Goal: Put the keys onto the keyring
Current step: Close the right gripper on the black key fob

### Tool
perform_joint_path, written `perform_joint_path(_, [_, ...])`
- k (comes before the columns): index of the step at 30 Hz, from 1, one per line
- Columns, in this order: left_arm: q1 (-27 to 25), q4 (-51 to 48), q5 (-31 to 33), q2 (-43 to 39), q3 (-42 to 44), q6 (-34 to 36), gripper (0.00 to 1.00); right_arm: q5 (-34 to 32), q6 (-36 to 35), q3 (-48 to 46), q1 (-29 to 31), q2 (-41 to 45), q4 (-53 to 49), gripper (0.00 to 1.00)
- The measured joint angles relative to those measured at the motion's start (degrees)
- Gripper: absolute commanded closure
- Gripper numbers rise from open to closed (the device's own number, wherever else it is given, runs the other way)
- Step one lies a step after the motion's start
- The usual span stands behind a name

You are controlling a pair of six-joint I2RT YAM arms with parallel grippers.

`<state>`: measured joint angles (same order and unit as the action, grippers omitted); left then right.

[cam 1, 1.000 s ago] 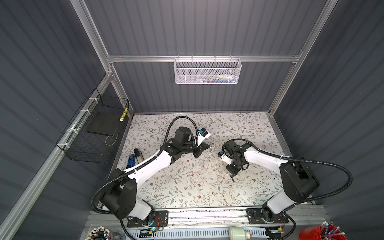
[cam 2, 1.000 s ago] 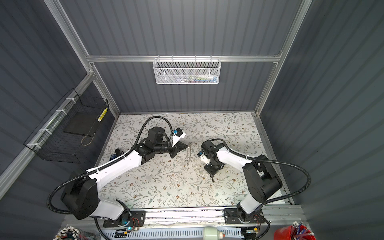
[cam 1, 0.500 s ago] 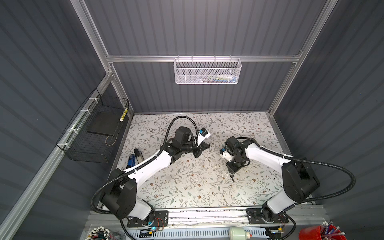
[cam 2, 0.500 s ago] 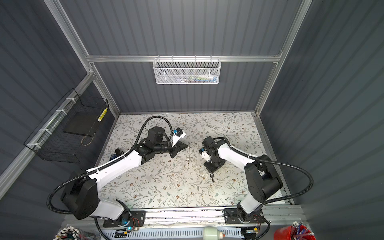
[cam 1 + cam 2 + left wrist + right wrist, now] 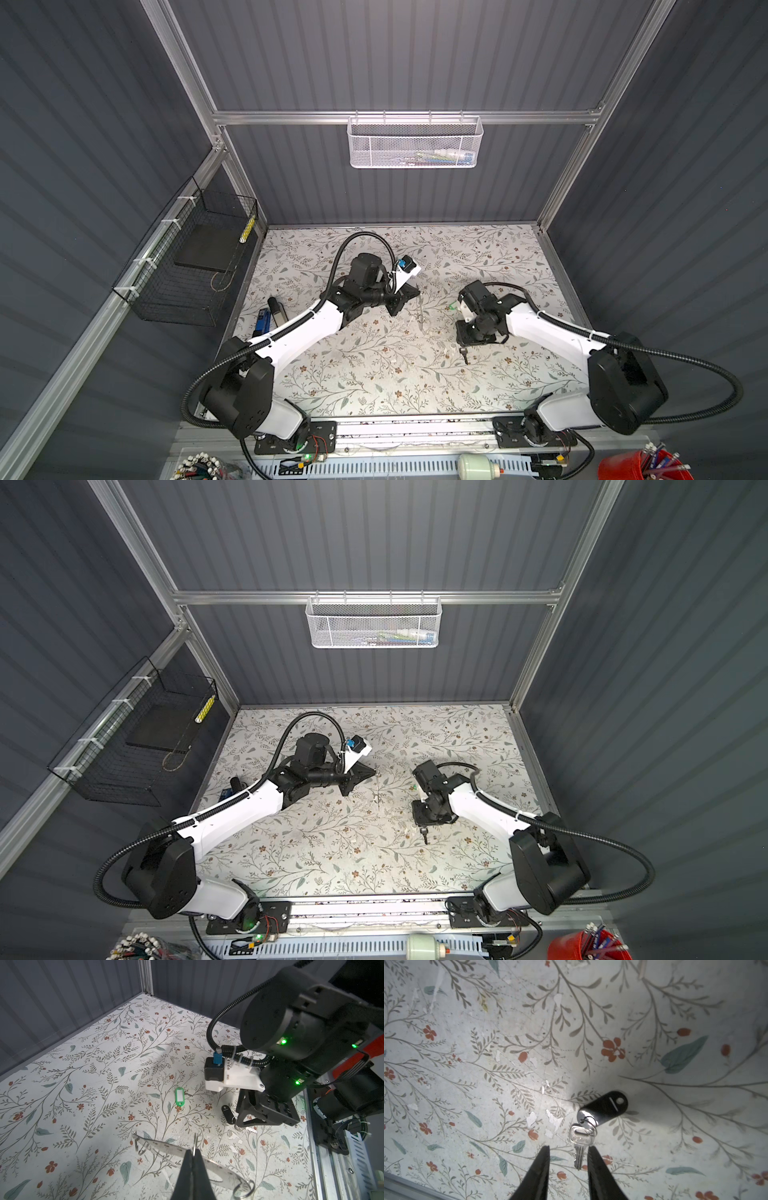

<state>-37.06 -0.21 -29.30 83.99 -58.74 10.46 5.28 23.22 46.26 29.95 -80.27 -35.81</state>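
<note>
Neither key is on yet: the left gripper [image 5: 193, 1152] clenches the keyring [image 5: 162, 1145], the right gripper [image 5: 569, 1148] hangs released over the black-headed key [image 5: 580, 1140] on the table [image 5: 467, 1043], and the green key tag [image 5: 179, 1097] lies loose nearby.

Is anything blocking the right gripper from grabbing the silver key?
No, nothing visible. The right gripper has its jaws open, and the silver key lies bare on the table, showing between their tips.

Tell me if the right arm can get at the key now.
Probably yes. The right gripper is open right by the key, whose blade lies between the jaws on the table; nothing covers it. Lying flat, it may be hard to pinch.
</note>
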Motion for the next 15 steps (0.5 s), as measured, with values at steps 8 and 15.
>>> perform_joint_path(8, [0.0, 0.0, -1.0, 0.0, 0.0, 0.1, 1.0, -1.2, 7.5, -8.3, -2.2, 4.2, 7.0, 0.66])
perform_joint_path(15, [0.0, 0.0, -1.5, 0.0, 0.0, 0.0, 1.0, -0.8, 9.4, -10.6, -3.7, 4.1, 11.6, 0.68])
